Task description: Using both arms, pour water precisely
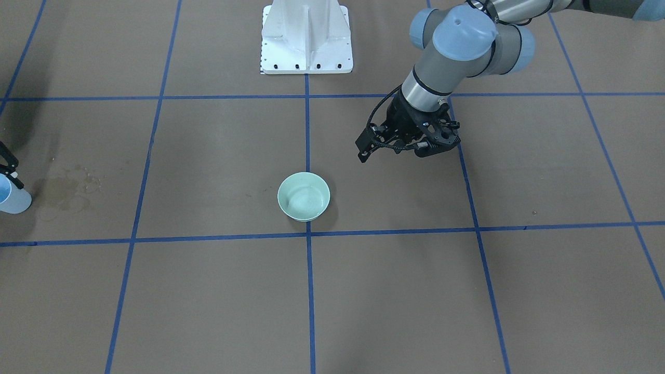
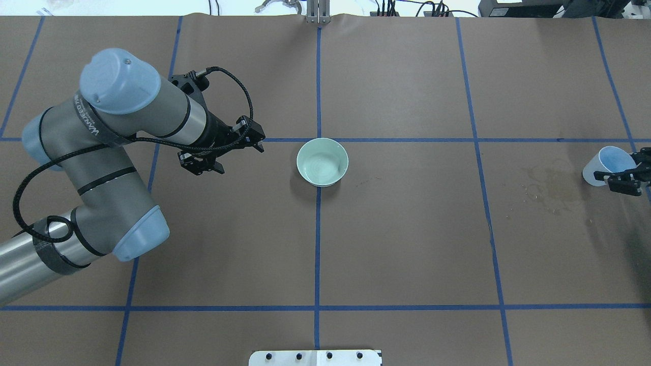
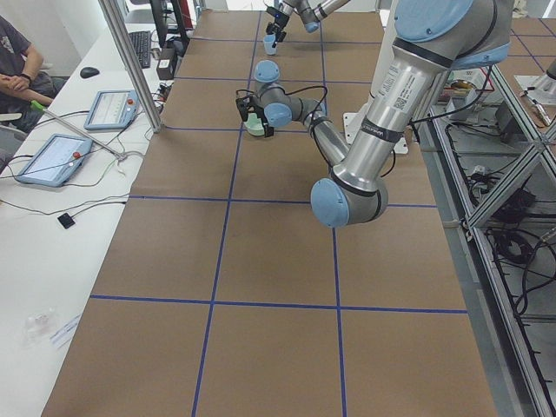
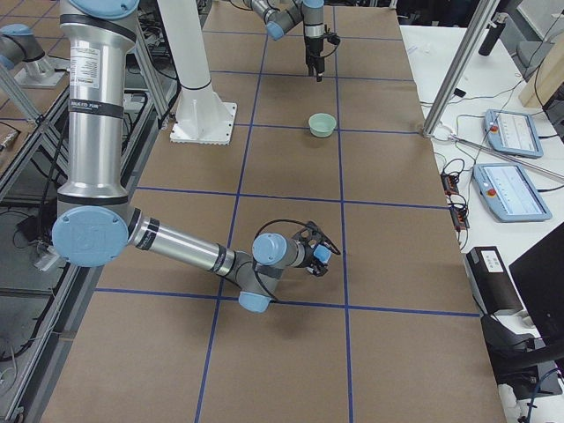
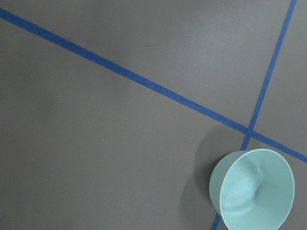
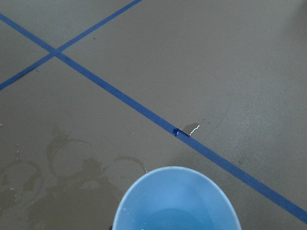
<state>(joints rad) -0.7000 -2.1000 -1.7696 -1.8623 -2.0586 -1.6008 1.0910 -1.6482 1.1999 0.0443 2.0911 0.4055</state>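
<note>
Mint-green bowl (image 2: 322,161): stands upright on the brown desk (image 2: 407,244), at a crossing of blue tape lines (image 2: 318,254). Holds the water (image 5: 242,191), seen only as faint ripples at the bottom.

Left tool (image 2: 253,138): hovers near the bowl without touching it and carries nothing. The jaws stand wide open.

Right tool (image 2: 621,179): is closing on a light blue cup (image 2: 608,163) at the desk's end, well apart from the bowl. Shows a little more water inside the cup in the right wrist view.

Beside the cup, dark wet stains (image 2: 552,188) on the desk.
</note>
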